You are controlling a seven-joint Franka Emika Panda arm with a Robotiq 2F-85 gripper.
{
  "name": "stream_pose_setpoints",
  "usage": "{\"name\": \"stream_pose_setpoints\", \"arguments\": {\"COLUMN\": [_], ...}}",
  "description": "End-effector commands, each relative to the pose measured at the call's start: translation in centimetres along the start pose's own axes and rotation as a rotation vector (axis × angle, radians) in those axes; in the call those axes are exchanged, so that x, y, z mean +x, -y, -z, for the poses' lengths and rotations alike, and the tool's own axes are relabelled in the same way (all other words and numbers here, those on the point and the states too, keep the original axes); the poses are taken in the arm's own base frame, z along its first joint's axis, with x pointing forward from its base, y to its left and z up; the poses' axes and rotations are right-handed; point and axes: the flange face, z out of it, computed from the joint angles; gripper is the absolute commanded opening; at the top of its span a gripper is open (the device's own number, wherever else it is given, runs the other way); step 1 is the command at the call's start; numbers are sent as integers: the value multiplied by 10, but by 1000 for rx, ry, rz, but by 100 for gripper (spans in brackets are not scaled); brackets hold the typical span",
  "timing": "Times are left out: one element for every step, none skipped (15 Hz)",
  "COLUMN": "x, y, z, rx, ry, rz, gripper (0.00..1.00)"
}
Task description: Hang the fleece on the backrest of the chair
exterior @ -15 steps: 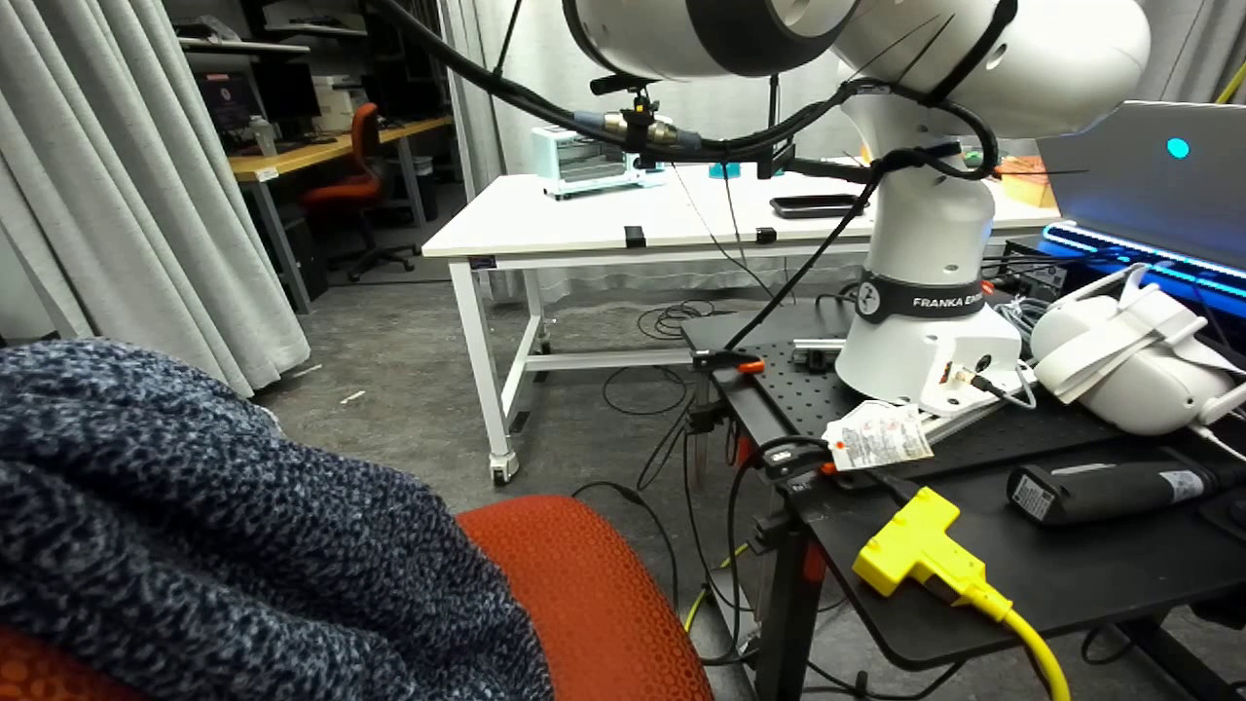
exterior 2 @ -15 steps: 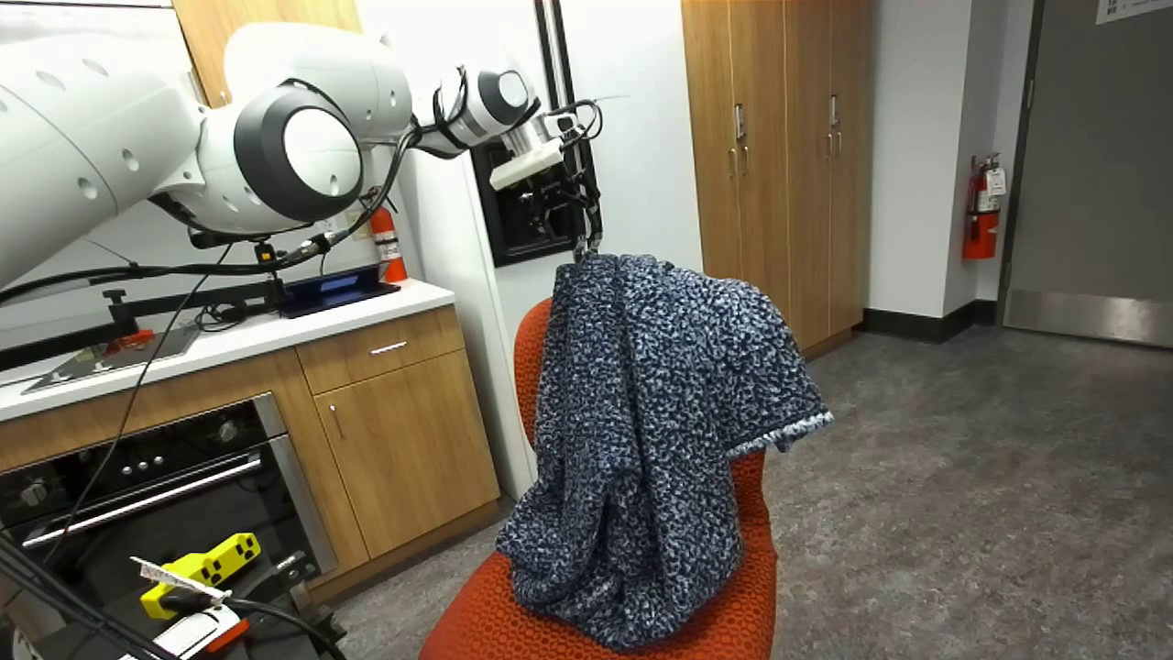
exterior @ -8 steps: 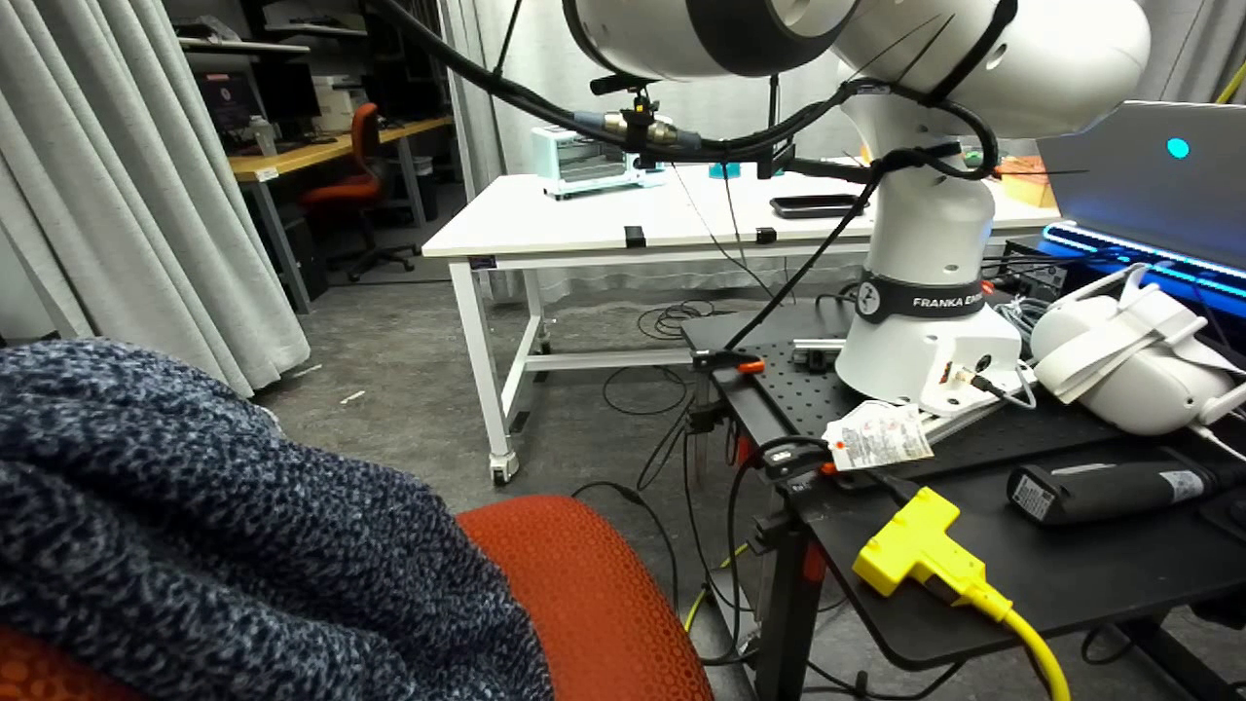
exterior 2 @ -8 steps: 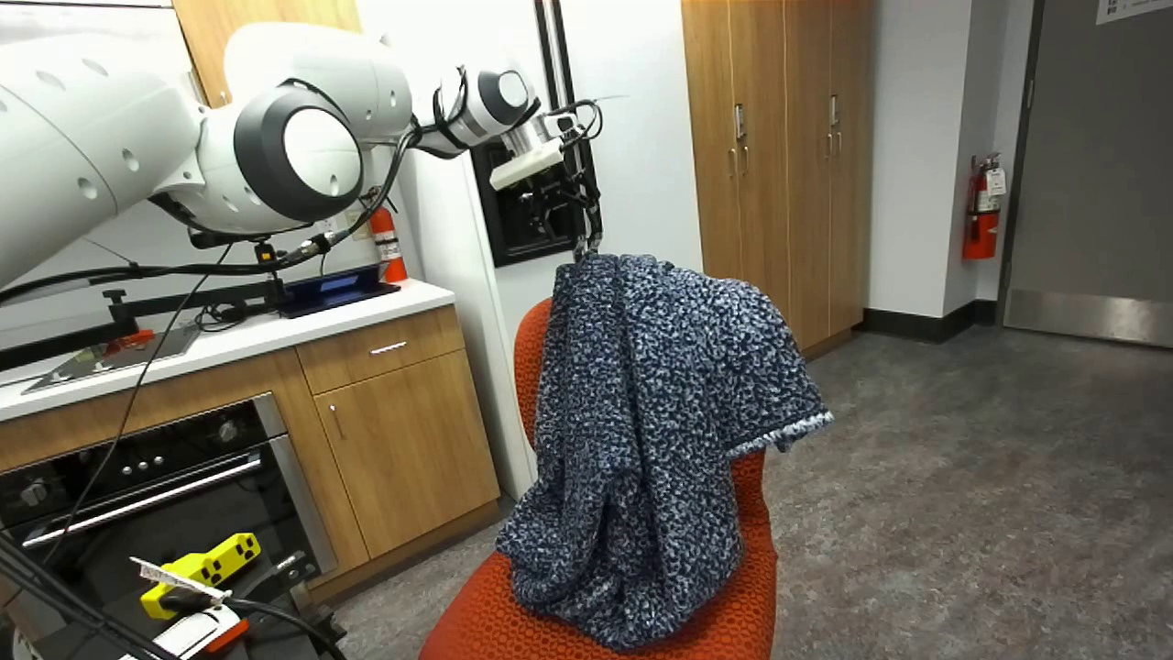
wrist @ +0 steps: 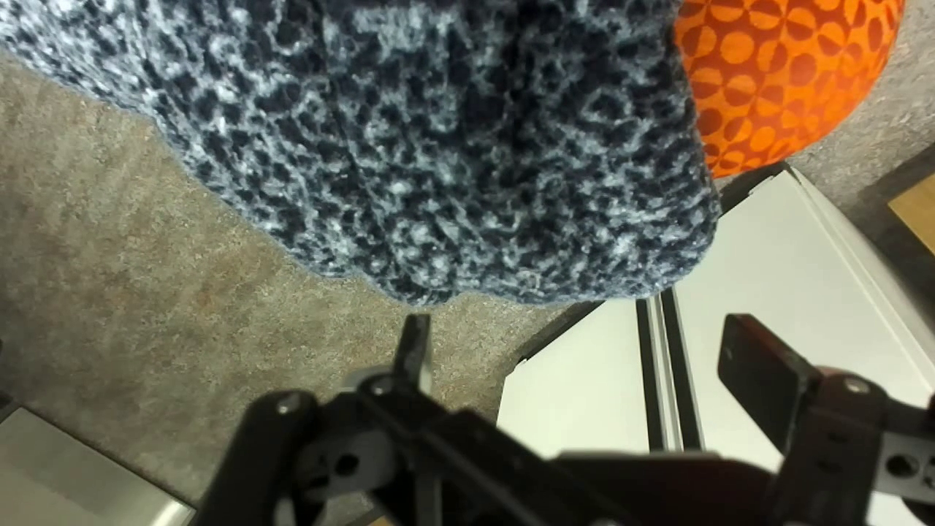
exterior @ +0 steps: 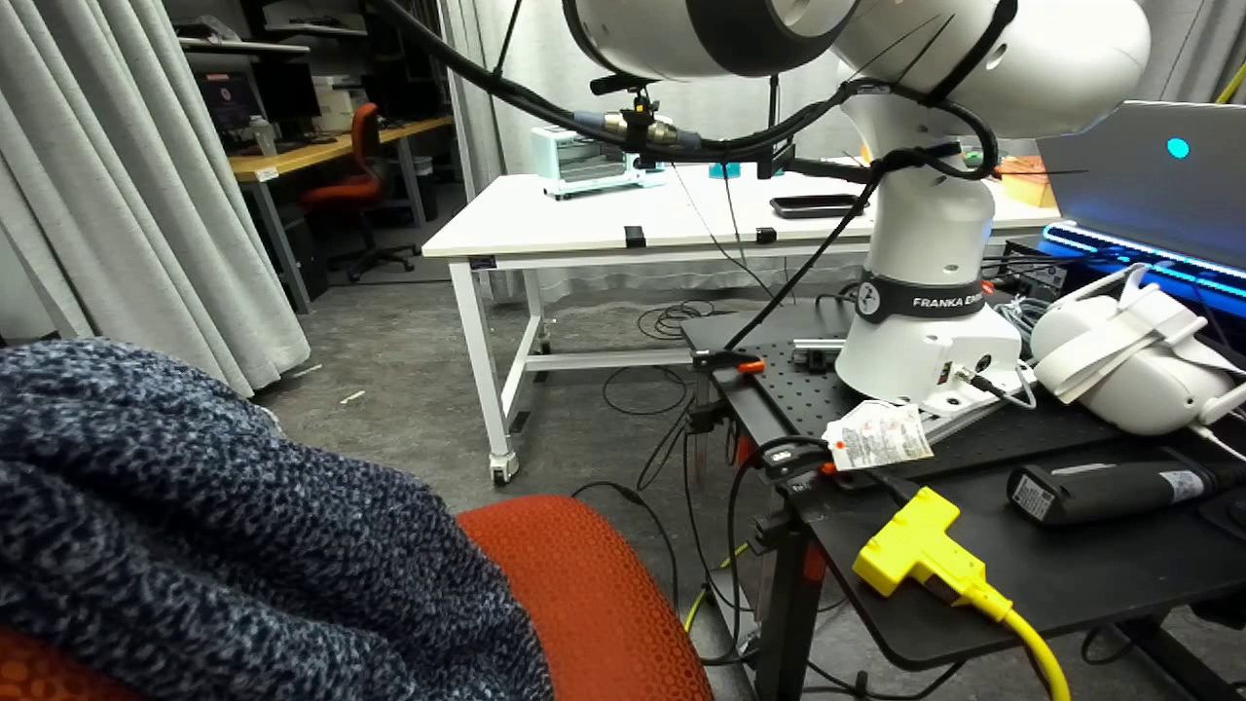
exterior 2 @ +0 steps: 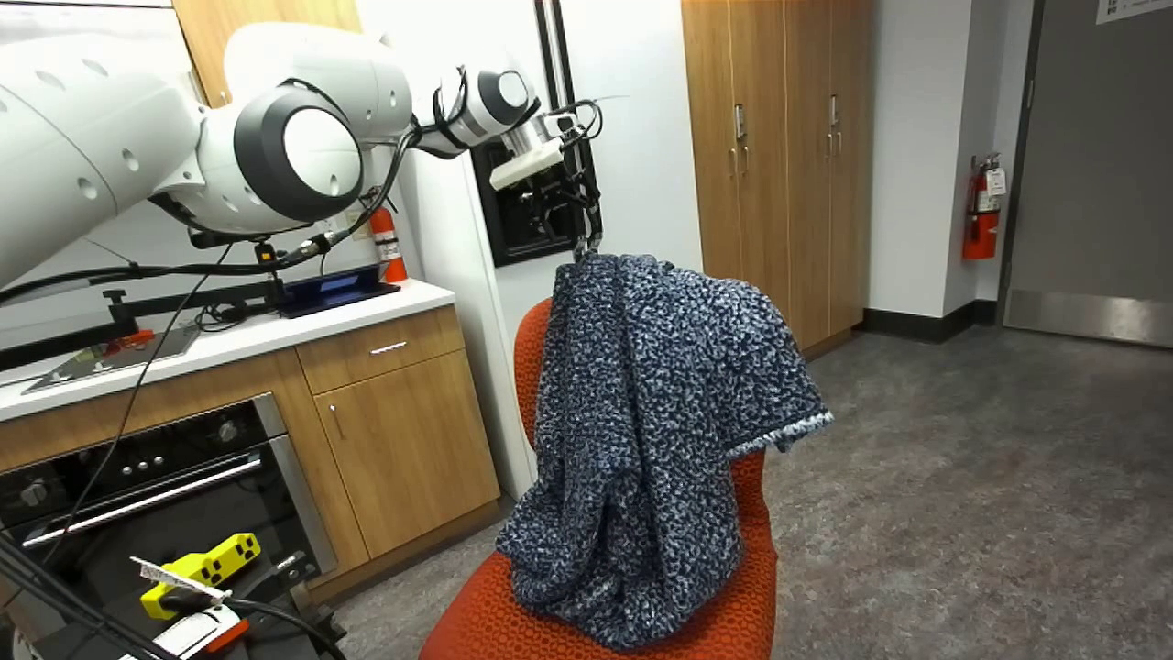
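The fleece (exterior 2: 660, 385), mottled navy and grey-white, drapes over the top of the orange-red backrest of the chair (exterior 2: 529, 357) and hangs down its front onto the seat. A pale-edged flap hangs at the backrest's right side. The fleece also shows in another exterior view (exterior: 243, 535), with bare orange upholstery (exterior: 594, 594) beside it. My gripper (exterior 2: 587, 246) is just above the fleece's top edge. In the wrist view, my gripper (wrist: 575, 321) is open with nothing between its fingers. The fleece (wrist: 438, 146) lies beyond the fingertips, with patterned orange upholstery (wrist: 781, 80) at upper right.
A black table (exterior: 973, 604) bears the robot base, a yellow power strip (exterior: 920, 545) and a white headset (exterior: 1129, 360). A white table (exterior: 584, 224) stands behind. A kitchen counter (exterior 2: 412, 298) and wooden cabinets (exterior 2: 779, 165) stand beyond the chair. Cables hang along the arm.
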Motion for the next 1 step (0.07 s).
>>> {"name": "stream_pose_setpoints", "arguments": {"x": [0], "y": [0], "z": [1], "rx": [0], "ry": [0], "rz": [0], "gripper": [100]}}
